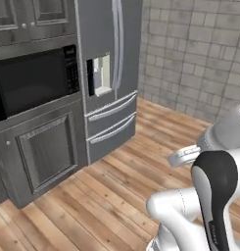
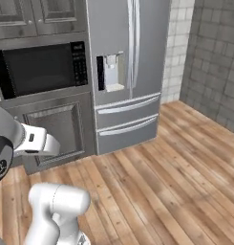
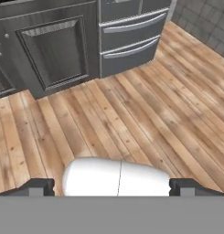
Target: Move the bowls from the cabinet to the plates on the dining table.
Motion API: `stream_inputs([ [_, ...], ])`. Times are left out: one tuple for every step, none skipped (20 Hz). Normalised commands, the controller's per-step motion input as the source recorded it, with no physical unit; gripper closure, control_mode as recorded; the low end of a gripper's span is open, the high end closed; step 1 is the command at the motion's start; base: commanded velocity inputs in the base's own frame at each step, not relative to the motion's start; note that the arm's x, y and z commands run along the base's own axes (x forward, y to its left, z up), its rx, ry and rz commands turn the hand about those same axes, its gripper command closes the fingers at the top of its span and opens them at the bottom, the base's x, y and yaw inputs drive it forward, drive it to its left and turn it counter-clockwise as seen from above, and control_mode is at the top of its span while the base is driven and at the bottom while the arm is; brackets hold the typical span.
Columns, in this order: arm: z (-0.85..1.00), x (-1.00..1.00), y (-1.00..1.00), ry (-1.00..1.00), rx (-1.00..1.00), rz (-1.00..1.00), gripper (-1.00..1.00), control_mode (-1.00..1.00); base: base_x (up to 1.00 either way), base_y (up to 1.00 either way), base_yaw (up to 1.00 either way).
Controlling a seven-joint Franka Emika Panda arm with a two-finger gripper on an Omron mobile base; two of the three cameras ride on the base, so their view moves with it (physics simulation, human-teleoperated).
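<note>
Bowls are not reached yet: the gripper hangs wide open and empty over the wooden floor, so the base must first drive to the wall cabinet above the microwave.

Both base views face the fridge; hand view looks floorward.

Even, soft rendered light with no strong shadows. The fridge shows a faint sheen, the microwave glass is dark. All views look slightly blurred and low-resolution.
</note>
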Motion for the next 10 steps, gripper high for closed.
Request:
stream_inputs([
  [0.0,0.0,0.0,0.0,0.0,0.0,-1.0,1.0,0.15,0.47,0.43],
  [0.0,0.0,0.0,0.0,0.0,0.0,-1.0,1.0,0.12,0.44,0.42],
  [0.0,0.0,0.0,0.0,0.0,0.0,-1.0,1.0,0.0,0.43,0.41],
  [0.0,0.0,0.0,0.0,0.0,0.0,-1.0,1.0,0.0,0.39,0.38],
  [0.0,0.0,0.0,0.0,0.0,0.0,-1.0,1.0,0.0,0.36,0.37],
  [0.0,0.0,0.0,0.0,0.0,0.0,-1.0,1.0,0.0,0.36,0.36],
  [0.0,0.0,0.0,0.0,0.0,0.0,-1.0,1.0,0.0,0.36,0.35],
  [0.0,0.0,0.0,0.0,0.0,0.0,-1.0,1.0,0.0,0.44,0.34],
  [0.0,0.0,0.0,0.0,0.0,0.0,-1.0,1.0,0.0,0.55,0.31],
  [0.0,0.0,0.0,0.0,0.0,0.0,-1.0,1.0,0.0,0.64,0.27],
])
